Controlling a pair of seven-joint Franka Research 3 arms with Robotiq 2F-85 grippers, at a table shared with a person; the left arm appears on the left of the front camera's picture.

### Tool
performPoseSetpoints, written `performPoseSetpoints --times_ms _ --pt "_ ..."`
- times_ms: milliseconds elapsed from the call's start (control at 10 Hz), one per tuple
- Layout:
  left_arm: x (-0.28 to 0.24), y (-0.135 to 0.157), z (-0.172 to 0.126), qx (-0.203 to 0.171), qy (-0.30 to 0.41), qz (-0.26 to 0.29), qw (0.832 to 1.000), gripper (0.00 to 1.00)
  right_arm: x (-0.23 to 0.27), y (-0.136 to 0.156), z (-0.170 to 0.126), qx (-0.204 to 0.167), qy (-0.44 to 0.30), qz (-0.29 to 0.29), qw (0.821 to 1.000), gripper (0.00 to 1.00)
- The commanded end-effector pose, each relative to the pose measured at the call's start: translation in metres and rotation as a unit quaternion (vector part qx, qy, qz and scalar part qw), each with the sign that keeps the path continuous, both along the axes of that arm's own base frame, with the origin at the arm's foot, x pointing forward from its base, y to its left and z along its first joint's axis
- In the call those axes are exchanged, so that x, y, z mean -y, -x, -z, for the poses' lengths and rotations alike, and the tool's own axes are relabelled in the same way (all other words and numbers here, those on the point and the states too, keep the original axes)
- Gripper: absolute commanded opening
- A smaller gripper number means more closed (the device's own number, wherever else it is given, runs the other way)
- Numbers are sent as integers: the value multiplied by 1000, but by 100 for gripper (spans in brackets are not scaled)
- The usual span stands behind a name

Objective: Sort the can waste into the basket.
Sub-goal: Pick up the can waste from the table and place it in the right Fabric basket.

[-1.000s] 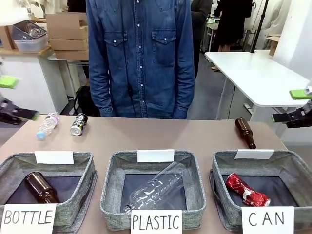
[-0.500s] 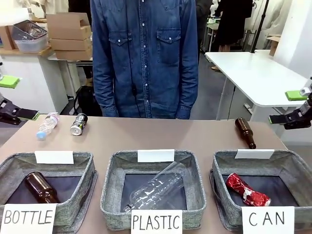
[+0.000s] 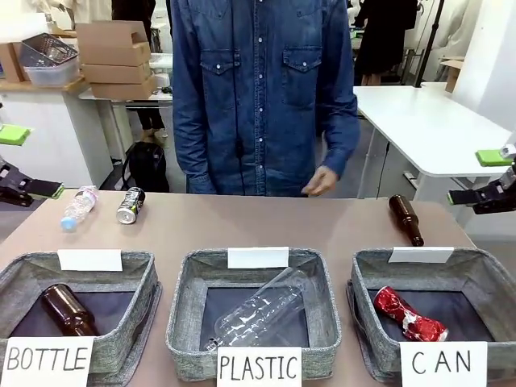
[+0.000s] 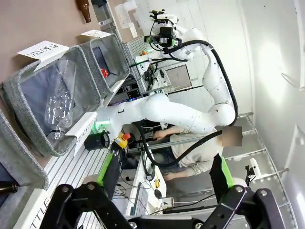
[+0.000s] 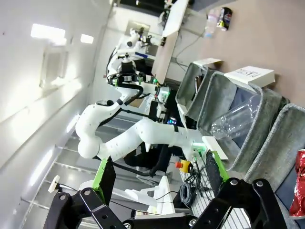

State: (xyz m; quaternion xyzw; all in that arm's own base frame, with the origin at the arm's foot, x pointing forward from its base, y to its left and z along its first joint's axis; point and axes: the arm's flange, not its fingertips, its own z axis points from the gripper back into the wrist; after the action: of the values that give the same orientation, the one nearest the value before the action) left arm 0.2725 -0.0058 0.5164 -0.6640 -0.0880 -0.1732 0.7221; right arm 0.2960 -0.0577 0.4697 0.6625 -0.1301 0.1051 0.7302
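Worktop (image 3: 266,222) in the front view carries three grey baskets in a row along the robot's edge. The CAN basket (image 3: 476,270) sits at the right with the red can (image 3: 407,314) lying on its dark bottom. The PLASTIC basket (image 3: 189,302) in the middle holds a clear bottle (image 3: 262,310), and the BOTTLE basket (image 3: 137,294) at the left holds a brown bottle (image 3: 68,310). The black can (image 3: 130,205) lies on its side at the far left of the worktop, just beside a small plastic bottle (image 3: 78,208) and well apart from the CAN basket. A second brown bottle (image 3: 405,218) lies behind the CAN basket. A person in a denim shirt stands at the far side, one hand (image 3: 322,181) hanging above the worktop's edge. The left fingers (image 3: 32,189) hover at the left edge and the right fingers (image 3: 476,196) at the right edge, both spread apart and holding nothing. In the left wrist view the left fingers (image 4: 108,172) are wide apart and bare, with the PLASTIC basket (image 4: 28,81) and CAN basket (image 4: 114,50) beyond them, a bit of red can (image 4: 103,72) showing inside the latter. In the right wrist view the right fingers (image 5: 106,179) also stand apart and empty. The red can (image 5: 300,191) shows at the right edge inside the CAN basket (image 5: 274,138), and the black can (image 5: 226,15) lies far off on the worktop.
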Motion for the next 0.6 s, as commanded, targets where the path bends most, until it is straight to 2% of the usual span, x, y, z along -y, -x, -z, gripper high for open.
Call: performPoseSetpoints --times_ms 0,200,300,400,500 --pt "-2 1 -1 7 5 5 1000 100 1 -1 -2 13 1 -7 1000 100" --pt "0 0 0 0 0 0 1000 100 1 -1 -2 13 1 -7 1000 100" --pt "1 -2 -19 50 -110 -32 992 100 1 -1 -2 13 1 -7 1000 100" --pt "12 -30 -22 36 -204 -40 977 100 1 -1 -2 13 1 -7 1000 100" --pt "19 -69 -14 21 -328 -85 941 100 1 -1 -2 13 1 -7 1000 100"
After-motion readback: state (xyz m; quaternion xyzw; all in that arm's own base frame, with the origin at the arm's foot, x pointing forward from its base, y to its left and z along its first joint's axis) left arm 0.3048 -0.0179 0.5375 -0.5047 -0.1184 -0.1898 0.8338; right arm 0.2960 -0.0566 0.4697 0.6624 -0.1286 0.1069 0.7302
